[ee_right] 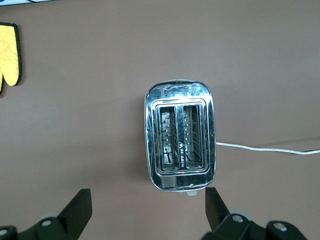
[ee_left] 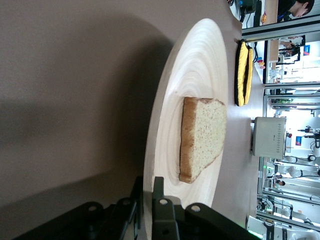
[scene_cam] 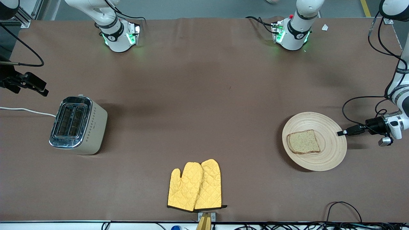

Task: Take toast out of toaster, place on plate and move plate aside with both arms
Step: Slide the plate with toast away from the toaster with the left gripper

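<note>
Left gripper (scene_cam: 340, 133) clamps plate (scene_cam: 332, 153) rim; toast (scene_cam: 303, 141) on plate

The front view looks down from high across the table (scene_cam: 204, 95), facing the arm bases along its top edge and taking in the whole surface. The left wrist view sits low and close, sighting along the plate (ee_left: 200, 75) rim toward the toaster (ee_left: 269, 136), apparently tipped sideways. The right wrist view looks straight down on that toaster (ee_right: 181, 135) from well above; all three views share it.

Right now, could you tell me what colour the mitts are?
Yellow, quilted, with dark trim; the mitts show best in the front view.
</note>
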`<act>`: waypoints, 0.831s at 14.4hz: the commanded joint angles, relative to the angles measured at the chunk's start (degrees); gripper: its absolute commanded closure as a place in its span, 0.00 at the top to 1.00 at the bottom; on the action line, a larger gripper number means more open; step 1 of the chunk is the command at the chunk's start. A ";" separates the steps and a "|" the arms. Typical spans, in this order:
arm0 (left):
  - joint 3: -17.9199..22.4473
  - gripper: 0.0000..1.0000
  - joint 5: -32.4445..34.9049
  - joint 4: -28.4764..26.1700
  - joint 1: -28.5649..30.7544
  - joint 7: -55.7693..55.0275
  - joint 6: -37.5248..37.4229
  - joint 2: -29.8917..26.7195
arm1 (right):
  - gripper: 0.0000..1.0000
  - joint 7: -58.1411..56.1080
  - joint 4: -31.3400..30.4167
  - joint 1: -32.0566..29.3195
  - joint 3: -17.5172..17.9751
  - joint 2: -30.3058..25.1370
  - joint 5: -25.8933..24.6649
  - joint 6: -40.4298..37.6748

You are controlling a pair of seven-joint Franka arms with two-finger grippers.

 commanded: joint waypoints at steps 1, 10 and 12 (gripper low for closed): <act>1.26 0.32 0.54 2.47 -1.84 -1.18 -1.15 1.31 | 1.00 0.24 -1.10 -1.21 0.74 -0.95 0.83 0.54; -5.83 1.00 20.75 10.47 -7.91 -31.38 -5.55 -8.07 | 1.00 0.24 -1.19 -1.12 0.74 -0.86 0.83 1.60; -9.61 1.00 26.44 10.30 -9.58 -41.57 -5.72 -12.99 | 1.00 0.24 -1.19 -1.12 0.74 -0.86 0.83 1.60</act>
